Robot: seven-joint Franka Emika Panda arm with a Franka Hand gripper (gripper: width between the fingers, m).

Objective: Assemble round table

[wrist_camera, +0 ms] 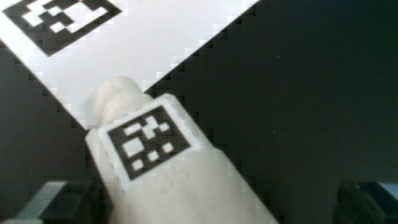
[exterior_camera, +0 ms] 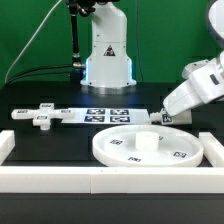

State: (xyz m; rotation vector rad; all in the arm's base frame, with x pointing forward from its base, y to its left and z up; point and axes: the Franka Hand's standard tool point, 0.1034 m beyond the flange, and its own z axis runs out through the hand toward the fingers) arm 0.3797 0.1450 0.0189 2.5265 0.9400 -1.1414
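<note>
The short white post (wrist_camera: 169, 150) with a square tag lies on the black table, next to the corner of the marker board (wrist_camera: 80, 40). My gripper (wrist_camera: 210, 208) is open and straddles the post, with a dark finger (wrist_camera: 50, 203) on each side and a gap on one side. In the exterior view the gripper (exterior_camera: 164, 116) is low at the marker board's right end, just behind the large rimmed disc (exterior_camera: 150, 147). The cross-shaped piece (exterior_camera: 40, 115) lies at the exterior view's left.
The marker board (exterior_camera: 110, 115) lies in the table's middle. White border rails run along the front (exterior_camera: 100, 180) and both sides (exterior_camera: 213, 150). The robot base (exterior_camera: 108, 55) stands at the back.
</note>
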